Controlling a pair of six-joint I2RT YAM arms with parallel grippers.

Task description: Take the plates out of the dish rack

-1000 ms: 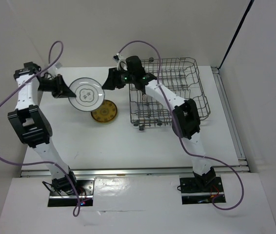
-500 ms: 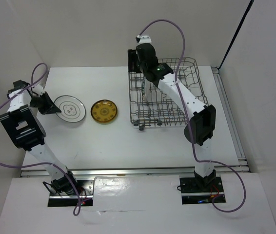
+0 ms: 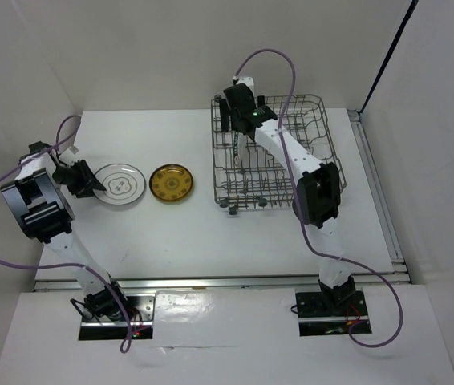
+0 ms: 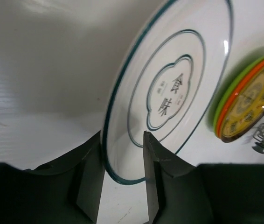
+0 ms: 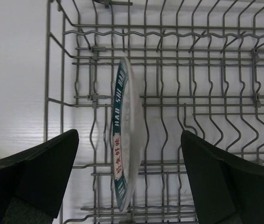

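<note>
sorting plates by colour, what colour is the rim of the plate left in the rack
Dark blue-green rim on a white plate, clearest in the right wrist view.

White table (image 3: 171, 233) under plates (image 3: 171, 184), dish rack (image 3: 323, 144)

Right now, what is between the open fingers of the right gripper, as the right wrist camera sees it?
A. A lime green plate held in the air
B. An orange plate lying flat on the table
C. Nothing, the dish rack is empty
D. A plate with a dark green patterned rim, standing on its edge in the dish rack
D: in the right wrist view a rim-patterned plate stands upright among the tines of the dish rack, with the right gripper open around it, not yet closed.
</note>
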